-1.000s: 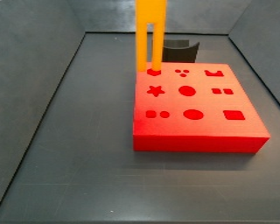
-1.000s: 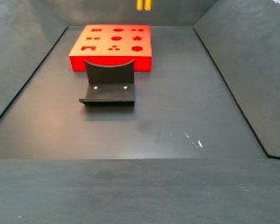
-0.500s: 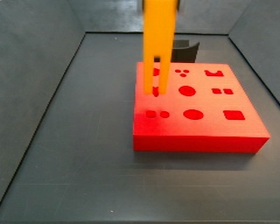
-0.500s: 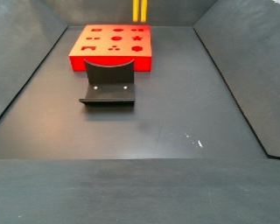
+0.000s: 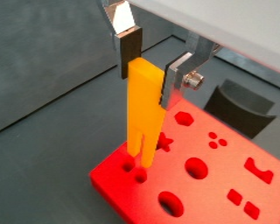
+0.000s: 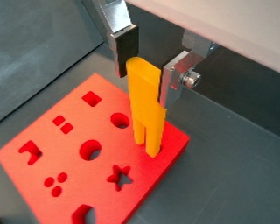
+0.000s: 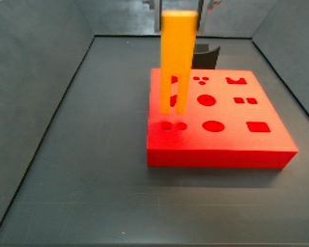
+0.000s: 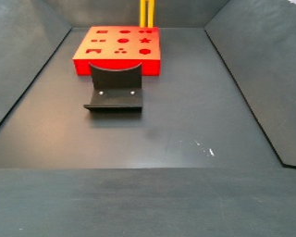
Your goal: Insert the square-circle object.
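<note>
The square-circle object (image 7: 178,58) is a tall orange bar with two thin prongs. It stands upright over the red block (image 7: 222,145), and its prong tips are at the small pair of holes near the block's front left corner. In both wrist views my gripper (image 5: 150,83) (image 6: 149,83) is shut on the top end of the bar (image 5: 145,105) (image 6: 146,105). One dark pad and one silver finger flank it. In a side view only the prongs (image 8: 145,11) show, at the top edge above the block (image 8: 154,56).
The dark fixture (image 8: 114,93) stands against one side of the red block; it also shows behind the block in a side view (image 7: 199,53) and in a wrist view (image 5: 241,105). Grey walls enclose the dark floor.
The orange bar has come down with the gripper. Its prong tips were above the block's middle left holes and are now at the front left pair.
</note>
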